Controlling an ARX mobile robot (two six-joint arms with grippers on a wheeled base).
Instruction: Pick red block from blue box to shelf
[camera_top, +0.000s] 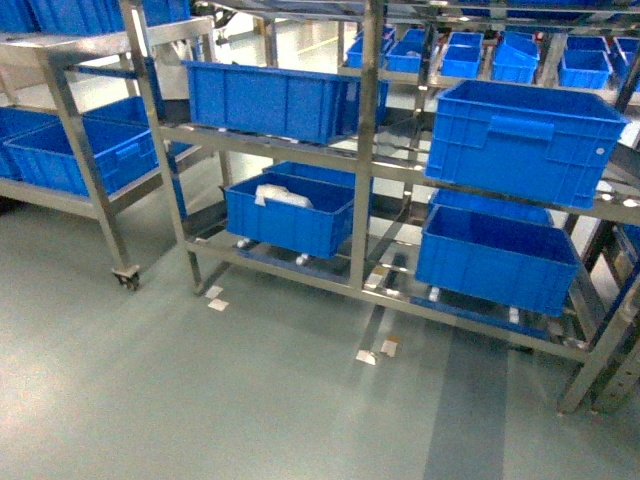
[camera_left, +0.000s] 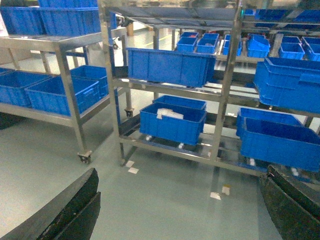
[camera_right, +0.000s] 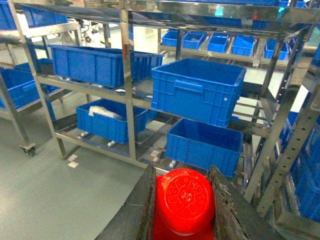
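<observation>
the right pincer (camera_right: 184, 212) pinches the red block (camera_right: 185, 202) by its flat sides, stud outward; light, rigid, glossy, probably slippery, so a firm squeeze suits.

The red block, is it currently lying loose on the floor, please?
No, the right wrist view shows the red block clamped between the two fingers of the right end effector.

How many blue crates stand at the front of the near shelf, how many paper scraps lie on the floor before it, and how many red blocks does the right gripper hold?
Blue crates at the front of the shelf: 4
Paper scraps: 4
Red blocks in the right gripper: 1
Total: 9
</observation>
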